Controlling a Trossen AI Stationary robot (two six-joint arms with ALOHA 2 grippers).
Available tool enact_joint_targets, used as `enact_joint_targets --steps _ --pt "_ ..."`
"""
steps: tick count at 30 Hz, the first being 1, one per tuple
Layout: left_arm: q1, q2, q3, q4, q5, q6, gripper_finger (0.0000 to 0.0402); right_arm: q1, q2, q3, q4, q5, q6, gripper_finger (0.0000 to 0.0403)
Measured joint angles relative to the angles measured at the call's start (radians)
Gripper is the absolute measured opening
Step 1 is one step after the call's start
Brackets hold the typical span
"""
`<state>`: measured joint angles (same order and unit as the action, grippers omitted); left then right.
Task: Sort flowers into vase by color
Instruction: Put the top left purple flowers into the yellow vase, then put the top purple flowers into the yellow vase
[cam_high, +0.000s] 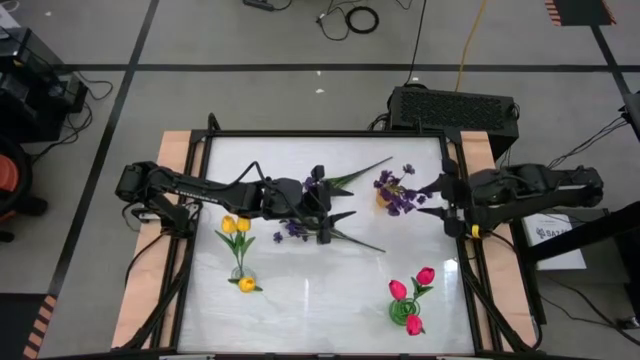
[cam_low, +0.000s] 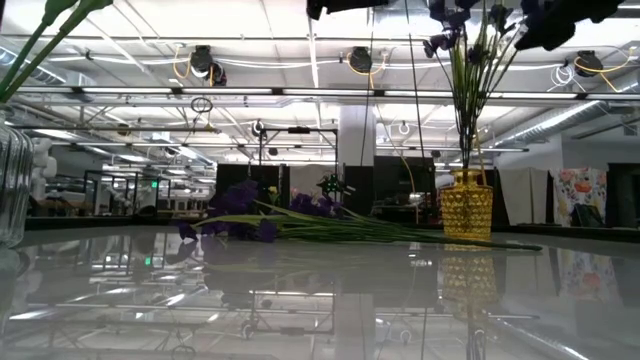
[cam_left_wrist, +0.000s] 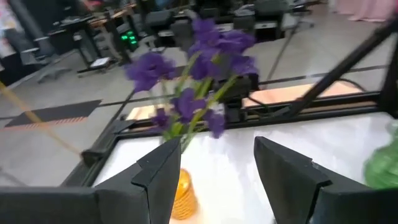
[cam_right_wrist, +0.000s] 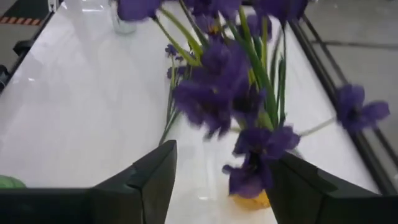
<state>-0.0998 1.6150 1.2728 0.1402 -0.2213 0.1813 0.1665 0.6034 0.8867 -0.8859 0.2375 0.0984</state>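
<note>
**Purple sprigs: some in the yellow vase, some loose on the table**

Look first at the purple sprigs (cam_high: 400, 190) standing in the yellow vase (cam_high: 384, 201): small bushy violet blossoms on thin green stems, upright, fanning out above the rim. The low view shows the vase as knobbly amber glass, toward the right side of the white table (cam_high: 320, 300).

More purple sprigs (cam_high: 293, 228) lie flat near the table's middle, long green stems trailing toward the right (too tangled to count singly).

Counts you can check from above:
- yellow tulips (cam_high: 235, 226): three blooms, two up top and one low, in a clear vase (cam_high: 240, 270) at front left
- pink-red tulips (cam_high: 410, 292): three blooms, in a green vase (cam_high: 402, 312) at front right
- vases: three

Your right gripper (cam_high: 442, 197) sits just right of the yellow vase, fingers spread wide, nothing between them; its wrist camera shows the blossoms standing free in the gap.

Your left gripper (cam_high: 335, 198) hangs over the table's middle, beside the loose sprigs, fingers likewise parted and empty; its wrist view looks between them at the yellow vase's sprigs.
</note>
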Motion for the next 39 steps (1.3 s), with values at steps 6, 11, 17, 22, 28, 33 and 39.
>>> enact_joint_targets --steps 6,11,17,22,28,33,39 --pt "0.002 0.0 0.0 -0.021 -0.051 -0.045 0.0209 0.0 -0.029 0.0 -0.086 -0.002 0.101 0.0236" --pt "0.011 0.0 0.007 -0.031 -0.095 -0.054 0.0209 0.0 -0.044 0.0 -0.09 -0.002 0.153 0.0239" --pt "0.081 0.0 0.105 -0.13 -0.123 -0.118 0.0209 0.0 -0.045 0.007 -0.109 -0.006 0.156 0.0228" --pt "0.155 0.0 0.169 -0.276 -0.121 -0.134 0.0209 0.0 -0.046 0.085 -0.221 -0.005 0.197 0.0216" --pt "0.268 0.027 0.173 -0.361 -0.015 -0.254 0.0209 0.0 -0.046 0.202 -0.297 -0.002 0.207 0.021" --pt "0.306 0.093 0.172 -0.359 -0.011 -0.281 0.0209 0.0 -0.046 0.271 -0.322 -0.002 0.174 0.021" --pt "0.335 0.177 0.176 -0.365 0.022 -0.291 0.0209 0.0 -0.046 0.301 -0.322 -0.002 0.113 0.021"
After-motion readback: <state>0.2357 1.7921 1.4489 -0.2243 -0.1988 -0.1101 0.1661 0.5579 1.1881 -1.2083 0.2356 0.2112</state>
